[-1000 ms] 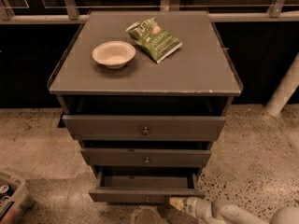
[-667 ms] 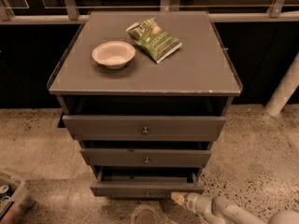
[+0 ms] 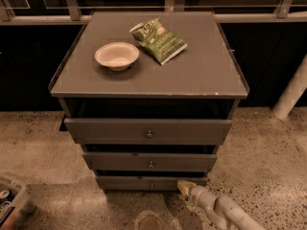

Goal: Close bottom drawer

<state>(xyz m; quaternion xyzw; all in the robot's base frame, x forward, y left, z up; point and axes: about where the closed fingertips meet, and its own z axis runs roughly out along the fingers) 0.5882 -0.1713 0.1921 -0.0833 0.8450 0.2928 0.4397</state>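
The lowest dark grey-brown wooden bottom drawer [image 3: 129, 183] sat almost flush in the cabinet [image 3: 201, 73], just above the speckled stone floor [image 3: 271, 162]. The pale gripper [image 3: 184, 188] was at the drawer front's right part; I could not tell its state. A cream round bowl [image 3: 116, 55] and a green snack bag [image 3: 159, 40] lay on the grey top.

end effector [image 3: 184, 187]: we see it low in the view, just right of centre, yellowish tip pointing up-left
arm [image 3: 229, 214]: we see one pale grey arm entering from the bottom right, running diagonally up-left
wrist [image 3: 204, 200]: we see it in line with the arm, held low
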